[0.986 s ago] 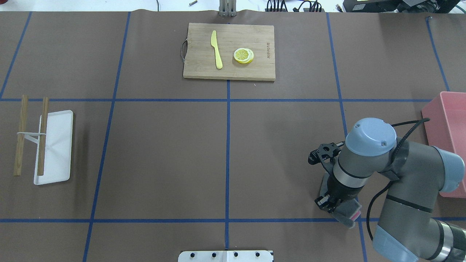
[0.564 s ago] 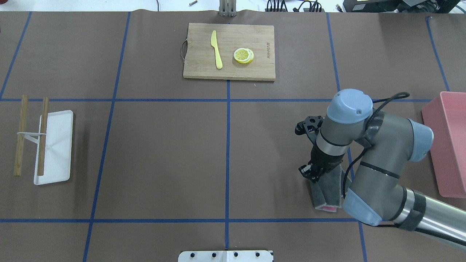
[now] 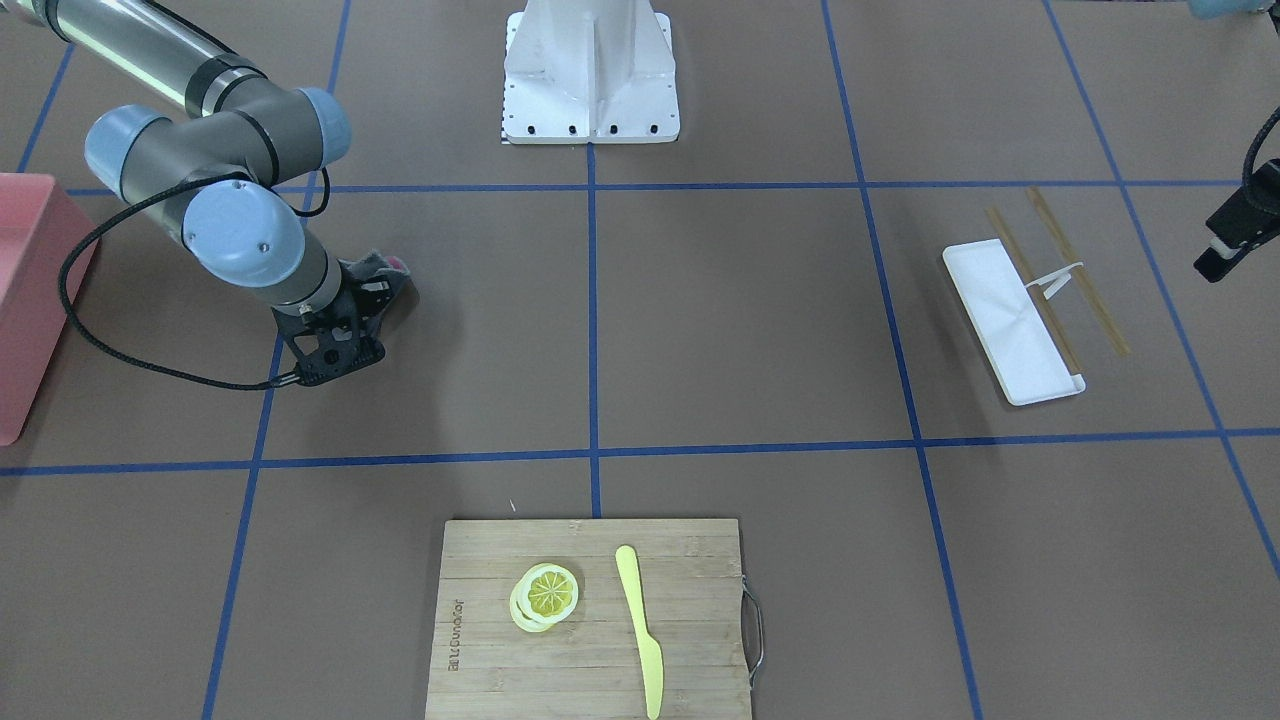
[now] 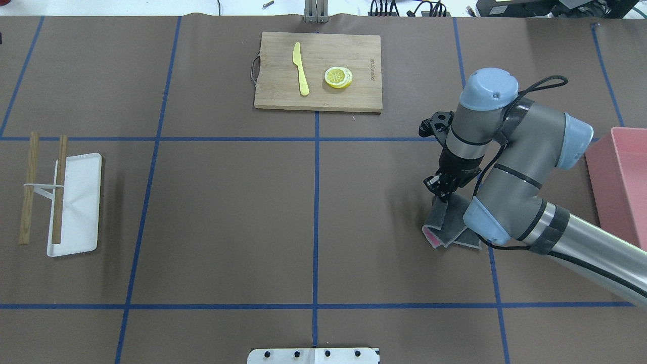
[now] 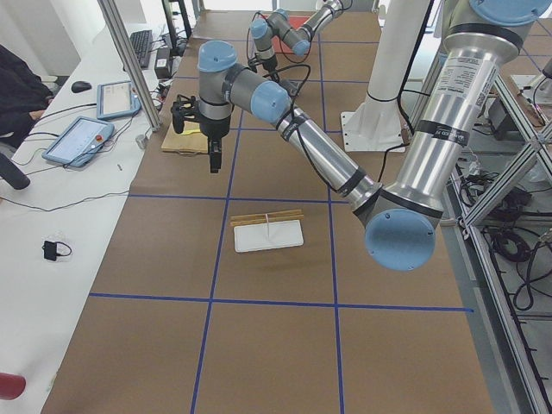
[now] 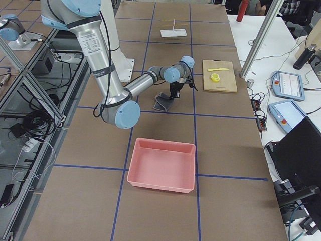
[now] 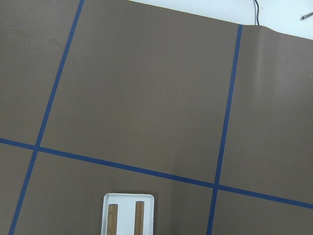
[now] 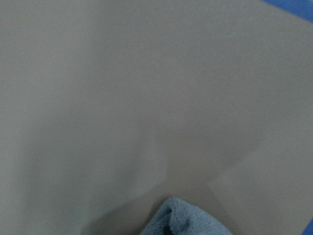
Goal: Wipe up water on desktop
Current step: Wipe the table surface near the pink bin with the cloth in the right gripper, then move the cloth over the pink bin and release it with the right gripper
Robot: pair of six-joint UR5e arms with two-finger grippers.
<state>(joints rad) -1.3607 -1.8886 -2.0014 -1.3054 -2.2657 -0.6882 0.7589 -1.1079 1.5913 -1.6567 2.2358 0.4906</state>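
The desktop [image 4: 227,212] is a matte brown surface crossed by blue tape lines. My right gripper [image 4: 442,192] points down at it on the right side and is shut on the upper edge of a grey cloth [image 4: 447,225] with a pink underside. The cloth trails on the desktop behind the gripper. It also shows in the front-facing view [image 3: 375,268] and the right wrist view [image 8: 181,223]. I see no water patch. My left gripper [image 5: 211,162] hangs high above the left side; whether it is open or shut I cannot tell.
A bamboo cutting board [image 4: 317,71] with a yellow knife [image 4: 301,68] and lemon slices [image 4: 338,77] lies at the far middle. A pink bin [image 4: 624,197] stands at the right edge. A white tray [image 4: 76,202] with two wooden sticks lies at the left.
My right gripper has moved away from the robot's base, from near the tape line nearest the base toward the middle one, dragging the cloth along the desktop.
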